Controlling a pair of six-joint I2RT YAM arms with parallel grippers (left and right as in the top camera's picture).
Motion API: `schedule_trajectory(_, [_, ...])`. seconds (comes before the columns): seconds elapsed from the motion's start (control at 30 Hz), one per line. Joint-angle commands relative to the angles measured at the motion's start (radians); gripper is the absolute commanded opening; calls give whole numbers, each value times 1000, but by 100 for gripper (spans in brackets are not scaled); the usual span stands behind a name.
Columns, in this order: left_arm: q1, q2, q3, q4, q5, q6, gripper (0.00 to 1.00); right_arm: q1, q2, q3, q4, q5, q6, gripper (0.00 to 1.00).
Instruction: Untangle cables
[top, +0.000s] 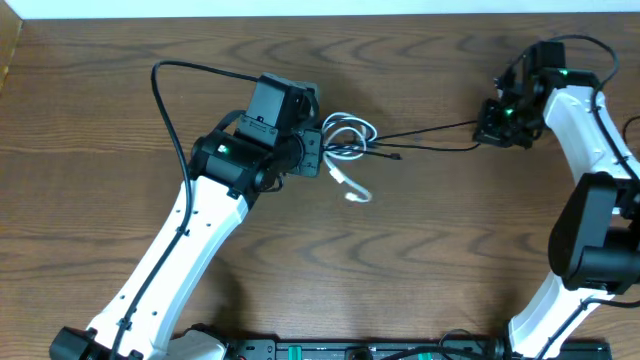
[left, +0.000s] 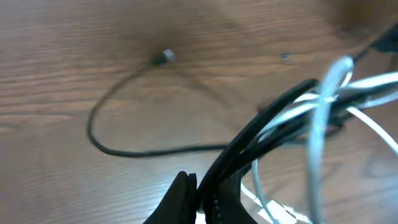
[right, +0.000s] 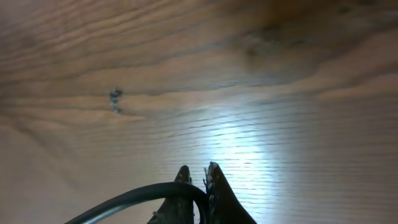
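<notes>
Where overhead hides it, right claw (right: 198, 176) pinching black cable (right: 140, 196)

Table (top: 420, 250): warm brown wood with darker wavy grain, a pale glare patch in the right wrist view, and one small dark speck (right: 115, 96) in the grain. Cables (left: 273, 121) in two colours: black cable (top: 430, 129), plain and matt; white cable (top: 356, 195), plain, tinged grey-blue where blurred close to the left wrist camera. Left arm (top: 170, 260) and right arm (top: 580, 110): glossy white shells, black joints, black wiring alongside, a small green light on each. Left gripper (top: 322, 150) and right gripper (top: 482, 128): black throughout. Rail (top: 330, 350) at the near edge: black with green spots. Strip (top: 300, 7) beyond the far edge: plain white.
</notes>
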Motion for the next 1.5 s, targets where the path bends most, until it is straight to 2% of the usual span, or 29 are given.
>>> schedule_trajectory(0.0, [32, -16, 10, -22, -215, 1, 8, -114, 8, -6, 13, 206, 37, 1])
schedule_trajectory(0.2, [32, -16, 10, -38, -235, 6, 8, -138, 8, -5, 10, 309, 44, 1])
schedule_trajectory(0.43, [39, -16, 10, -49, -478, -3, 7, -263, 8, -5, 26, 320, 77, 2])
schedule_trajectory(0.5, [64, -16, 10, -56, -565, -66, 8, -312, 8, -5, 24, 303, 86, 1])
schedule_trajectory(0.57, [87, -16, 10, -56, -561, -117, 8, -325, 8, -5, 25, 235, 76, 1])
schedule_trajectory(0.6, [100, -16, 10, -55, -533, -138, 8, -323, 8, -5, 32, 130, 19, 1])
schedule_trajectory(0.7, [113, -16, 10, -42, -417, -135, 7, -306, 7, -5, 51, -23, -66, 5])
schedule_trajectory(0.77, [113, -16, 10, -30, -328, -88, 7, -280, 7, 0, 60, -124, -122, 14])
schedule_trajectory(0.8, [113, -16, 10, -21, -261, -52, 8, -266, 7, 5, 61, -190, -175, 22])
schedule_trajectory(0.83, [113, -16, 10, -1, -111, 15, 8, -246, 7, 12, 58, -274, -248, 38])
schedule_trajectory(0.87, [113, -16, 10, 10, -13, 62, 8, -231, 6, 19, 52, -335, -304, 48])
schedule_trajectory(0.93, [113, -16, 10, 48, 319, 193, 8, -181, -3, 50, 26, -474, -421, 76])
schedule_trajectory(0.97, [113, -16, 10, 58, 404, 209, 8, -164, -8, 62, 20, -510, -440, 81])
schedule_trajectory(1.07, [113, -16, 10, 110, 580, 211, 8, -87, -35, 97, 27, -636, -489, 86])
schedule_trajectory(1.17, [113, -16, 10, 176, 710, 196, 7, 6, -56, 107, 67, -673, -507, 89])
schedule_trajectory(1.33, [115, -17, 10, 287, 747, 86, 8, 126, -56, 107, 106, -674, -510, 89])
schedule_trajectory(1.47, [115, -17, 10, 330, 743, 26, 8, 190, -57, 107, 112, -760, -615, 91])
